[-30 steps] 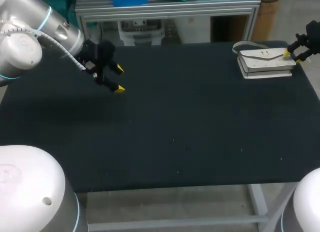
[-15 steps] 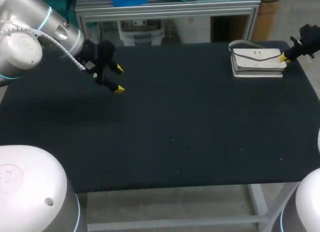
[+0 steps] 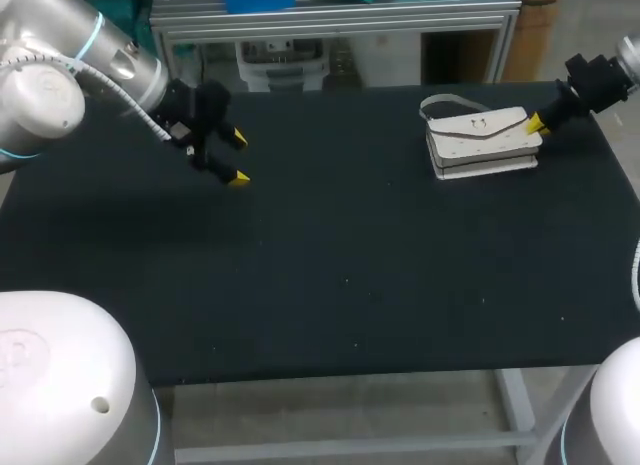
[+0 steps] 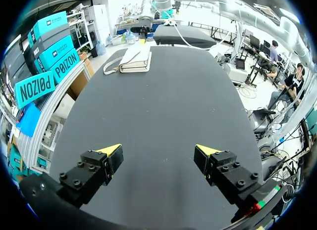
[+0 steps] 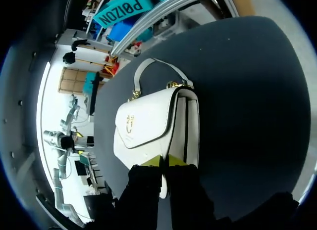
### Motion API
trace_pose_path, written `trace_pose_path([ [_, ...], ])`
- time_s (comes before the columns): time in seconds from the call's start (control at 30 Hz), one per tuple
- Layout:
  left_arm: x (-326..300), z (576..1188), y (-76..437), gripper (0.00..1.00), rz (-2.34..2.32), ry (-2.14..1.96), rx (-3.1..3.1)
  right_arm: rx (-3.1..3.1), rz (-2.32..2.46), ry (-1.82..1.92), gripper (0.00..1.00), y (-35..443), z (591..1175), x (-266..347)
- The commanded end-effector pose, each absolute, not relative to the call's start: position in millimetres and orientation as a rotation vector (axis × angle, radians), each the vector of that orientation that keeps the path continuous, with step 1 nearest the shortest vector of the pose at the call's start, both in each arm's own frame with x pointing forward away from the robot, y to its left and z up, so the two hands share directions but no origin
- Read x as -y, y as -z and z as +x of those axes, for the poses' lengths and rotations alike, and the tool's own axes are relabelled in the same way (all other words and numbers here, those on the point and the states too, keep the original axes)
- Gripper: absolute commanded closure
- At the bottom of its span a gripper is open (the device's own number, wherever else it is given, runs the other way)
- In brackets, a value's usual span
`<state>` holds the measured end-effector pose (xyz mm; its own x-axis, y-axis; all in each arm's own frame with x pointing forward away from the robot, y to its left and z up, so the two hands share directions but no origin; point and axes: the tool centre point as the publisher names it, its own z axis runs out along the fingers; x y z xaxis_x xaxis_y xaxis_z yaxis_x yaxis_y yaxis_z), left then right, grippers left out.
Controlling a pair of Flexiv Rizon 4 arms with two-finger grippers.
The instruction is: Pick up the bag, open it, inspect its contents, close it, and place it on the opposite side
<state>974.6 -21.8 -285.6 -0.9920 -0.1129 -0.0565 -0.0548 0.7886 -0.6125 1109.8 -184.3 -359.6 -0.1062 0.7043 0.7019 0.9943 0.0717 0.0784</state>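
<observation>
One white handled bag (image 3: 480, 140) lies flat, pinched by right end effector (image 3: 537, 124); left end effector (image 3: 239, 158) spread.

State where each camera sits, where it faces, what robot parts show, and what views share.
Head view: above, behind, looking down on the black table; left gripper and right gripper show.
Left wrist view: on the left arm, facing along the table over its open gripper.
Right wrist view: on the right arm, facing down its gripper onto the white flap handbag.
Shared: all three show that handbag.
</observation>
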Motion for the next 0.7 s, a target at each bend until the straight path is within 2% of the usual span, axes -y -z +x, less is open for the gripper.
trace_pose_path([
  [0.03, 22.1, 974.8, 286.7, 0.00, -0.135, 0.988, -2.882, 1.828, -1.771, 0.827, 1.00, 355.3, 1066.2, 160.3],
  [0.6, 22.1, 974.8, 286.7, 0.00, -0.135, 0.988, -2.882, 1.828, -1.771, 0.827, 1.00, 355.3, 1066.2, 160.3],
  [0.7, 22.1, 974.8, 286.7, 0.00, -0.135, 0.988, -2.882, 1.841, -1.771, 0.845, 1.00, 353.8, 1044.5, 132.0],
])
